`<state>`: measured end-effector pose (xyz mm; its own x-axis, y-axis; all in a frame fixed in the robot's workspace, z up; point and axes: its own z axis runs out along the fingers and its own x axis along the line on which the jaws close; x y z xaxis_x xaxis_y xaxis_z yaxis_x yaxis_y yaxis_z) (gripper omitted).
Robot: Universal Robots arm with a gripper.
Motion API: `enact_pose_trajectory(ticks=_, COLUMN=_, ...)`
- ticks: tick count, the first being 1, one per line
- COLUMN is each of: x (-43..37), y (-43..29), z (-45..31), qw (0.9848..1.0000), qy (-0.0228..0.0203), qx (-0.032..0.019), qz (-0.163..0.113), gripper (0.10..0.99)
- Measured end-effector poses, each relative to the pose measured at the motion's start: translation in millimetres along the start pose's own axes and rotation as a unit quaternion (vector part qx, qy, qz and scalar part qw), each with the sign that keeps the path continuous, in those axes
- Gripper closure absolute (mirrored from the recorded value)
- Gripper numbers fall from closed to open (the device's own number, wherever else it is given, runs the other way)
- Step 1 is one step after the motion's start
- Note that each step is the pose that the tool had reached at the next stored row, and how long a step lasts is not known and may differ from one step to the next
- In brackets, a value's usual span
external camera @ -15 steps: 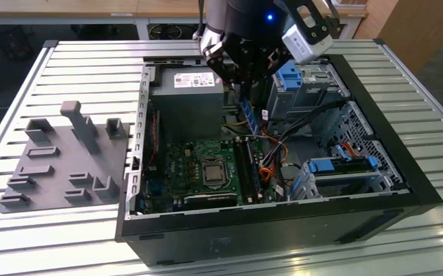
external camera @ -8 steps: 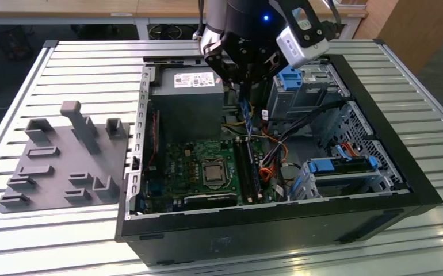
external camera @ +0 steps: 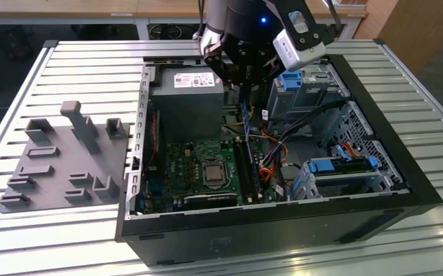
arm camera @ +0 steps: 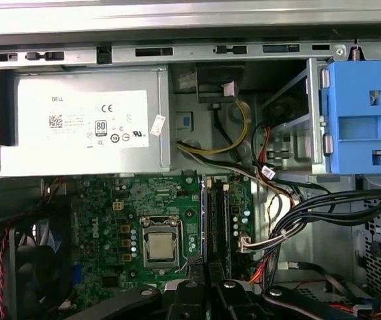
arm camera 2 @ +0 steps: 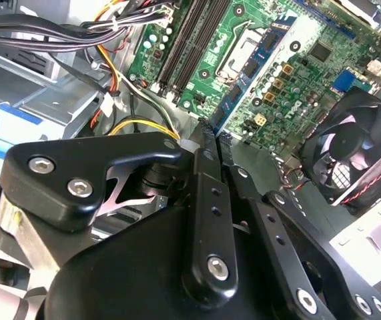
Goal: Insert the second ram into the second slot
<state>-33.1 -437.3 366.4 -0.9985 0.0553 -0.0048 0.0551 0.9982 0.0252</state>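
My gripper [external camera: 246,86] hangs over the open computer case [external camera: 283,218], above the far end of the motherboard [external camera: 198,167]. Its jaws are shut on the second ram [arm camera 2: 260,57], a thin blue strip with dark chips that sticks out past the fingertips toward the board. In the exterior view the second ram [external camera: 244,110] hangs edge-on below the gripper, well above the board. The long dark memory slots [external camera: 248,167] lie beside the processor socket [external camera: 212,171], below the ram's lower edge. In both wrist views the slots [arm camera: 218,220] [arm camera 2: 190,33] run ahead of the gripper [arm camera: 207,290] [arm camera 2: 213,133].
A grey power supply [external camera: 187,103] fills the far corner of the case. Bundled cables [external camera: 298,121] and blue drive brackets [external camera: 344,164] crowd the exterior view's right. A black fan [arm camera 2: 350,147] sits beside the board. A grey fixture [external camera: 68,155] lies on the slatted table at the exterior view's left.
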Motion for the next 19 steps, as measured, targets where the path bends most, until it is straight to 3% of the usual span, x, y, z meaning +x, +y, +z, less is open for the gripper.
enact_pose_trajectory(ticks=19, x=0.1, y=-0.3, z=12.5, qw=1.0, qy=0.0001, qx=0.0002, qz=-0.005, gripper=0.949)
